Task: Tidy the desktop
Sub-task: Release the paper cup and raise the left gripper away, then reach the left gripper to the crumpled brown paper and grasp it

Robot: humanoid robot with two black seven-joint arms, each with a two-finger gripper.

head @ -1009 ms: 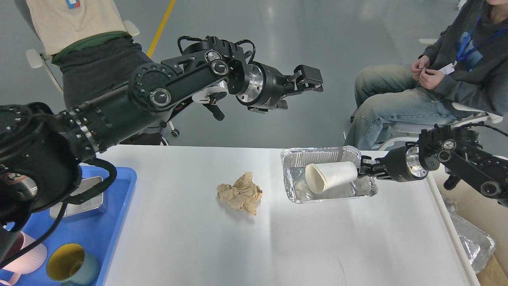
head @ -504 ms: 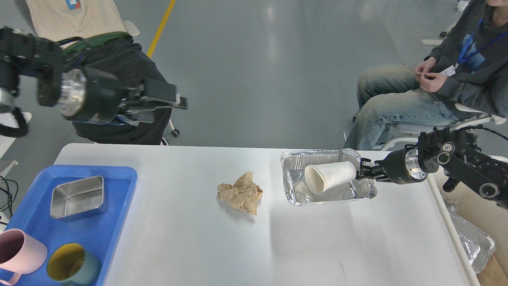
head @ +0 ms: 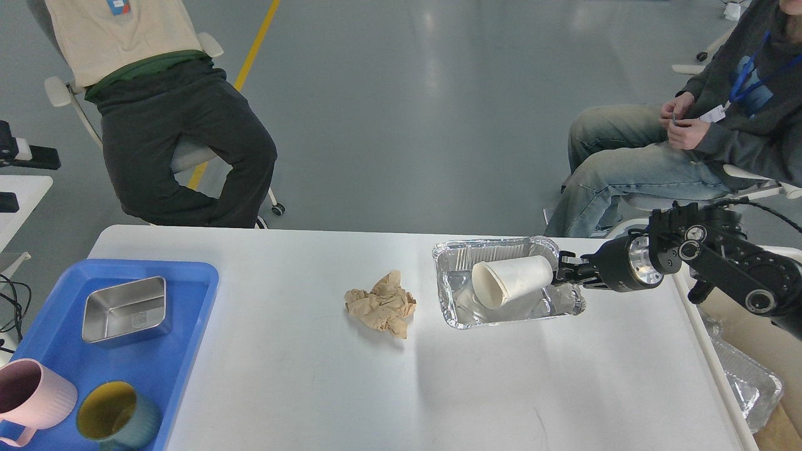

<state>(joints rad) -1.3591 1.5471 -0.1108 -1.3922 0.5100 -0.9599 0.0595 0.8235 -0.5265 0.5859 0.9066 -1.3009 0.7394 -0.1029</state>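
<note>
The white desktop (head: 301, 388) carries a crumpled brown paper ball (head: 380, 308) near its middle. To its right my right gripper holds up above the desktop a foil tray (head: 482, 249) with a white paper cup (head: 510, 282) lying tilted in it, mouth to the left. My right gripper (head: 565, 275) comes in from the right and is shut on the foil tray's right rim, beside the cup's base. My left gripper (head: 22, 180) shows only as two separate black fingertips at the far left edge, well off the desktop.
A blue tray (head: 188, 313) at the front left holds a steel box (head: 125, 308), a pink mug (head: 31, 394) and a teal cup (head: 116, 416). Two people sit behind the table (head: 182, 125) (head: 658, 156). Spare foil trays (head: 745, 382) lie off the right edge.
My left arm has swung from above the table's middle far to the left, almost out of view. My right gripper has carried the foil tray with the cup a little to the left.
</note>
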